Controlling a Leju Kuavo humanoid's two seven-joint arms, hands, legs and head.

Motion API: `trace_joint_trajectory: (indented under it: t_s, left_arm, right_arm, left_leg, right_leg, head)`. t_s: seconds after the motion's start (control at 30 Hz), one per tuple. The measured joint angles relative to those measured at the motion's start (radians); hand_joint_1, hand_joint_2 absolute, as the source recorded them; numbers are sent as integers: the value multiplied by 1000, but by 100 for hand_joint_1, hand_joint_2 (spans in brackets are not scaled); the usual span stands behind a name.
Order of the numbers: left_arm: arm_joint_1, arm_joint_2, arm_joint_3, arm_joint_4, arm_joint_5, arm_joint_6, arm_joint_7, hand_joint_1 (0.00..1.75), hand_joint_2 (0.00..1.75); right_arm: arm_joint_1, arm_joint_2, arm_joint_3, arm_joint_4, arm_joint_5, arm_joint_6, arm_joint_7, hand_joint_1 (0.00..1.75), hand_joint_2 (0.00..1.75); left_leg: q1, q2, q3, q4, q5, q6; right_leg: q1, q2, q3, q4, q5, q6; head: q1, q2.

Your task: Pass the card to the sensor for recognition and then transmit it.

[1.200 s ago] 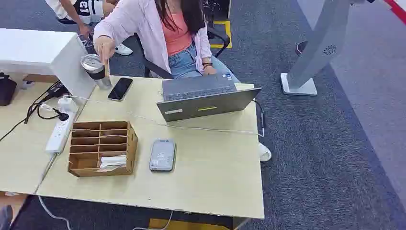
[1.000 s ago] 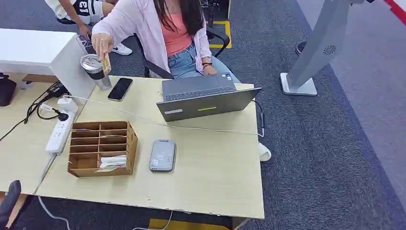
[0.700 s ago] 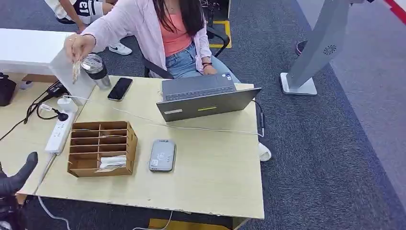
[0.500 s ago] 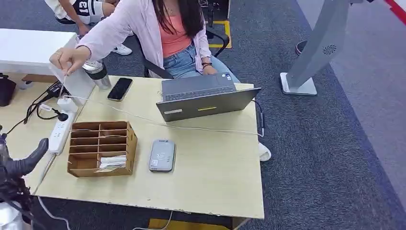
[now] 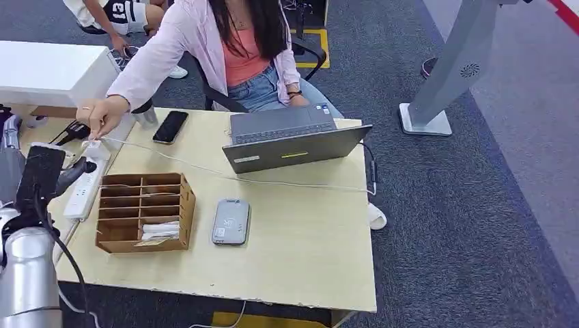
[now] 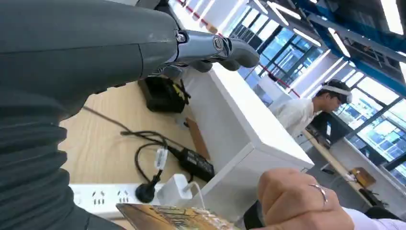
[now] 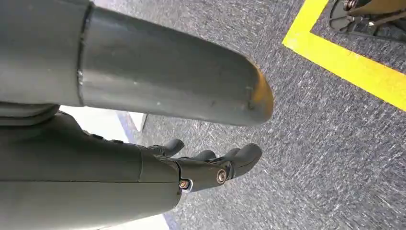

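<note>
1. The step in hand is the handover: a person's hand [image 5: 102, 116] holds out the card [image 6: 167, 218] just beside the robot's left hand [image 5: 51, 174], above the power strip [image 5: 82, 191].
2. The left hand is spread and holds nothing; the card seems not yet touched, though the head view is poor here.
3. The right hand [image 7: 210, 165] hangs empty over the carpet, fingers loosely apart.
4. Next it must pinch the card, then carry it to the card reader [image 5: 231, 221] beside the wooden organizer [image 5: 143, 212].

Head view looks down on the table [image 5: 307, 260] — wrist views sit close.
</note>
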Motion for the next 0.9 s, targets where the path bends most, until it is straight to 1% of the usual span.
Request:
trace_joint_trajectory:
  t_s: [0.53,0.57,0.77,0.9]
  left_arm:
    - [-279,82,-177,252,-377,192,108,0,175]
    - [-296,86,-187,266,-402,205,115,175,175]
    - [-372,102,-235,359,-528,284,154,175,175]
    - [-393,105,-255,400,-548,297,160,175,175]
  right_arm:
    - [-5,-5,23,4,71,31,-24,0,0]
    - [-4,-6,24,4,76,31,-29,0,0]
    - [-5,-7,32,6,108,44,-35,0,0]
    - [-5,-9,37,6,113,48,-35,0,0]
  left_leg:
    - [0,0,0,0,1,0]
    - [0,0,0,0,1,0]
    - [0,0,0,0,1,0]
    - [0,0,0,0,1,0]
  right_leg:
    - [0,1,0,1,0,0]
    - [0,1,0,1,0,0]
    - [0,1,0,1,0,0]
    - [0,1,0,1,0,0]
  head:
    - [0,0]
    - [0,0]
    - [0,0]
    - [0,0]
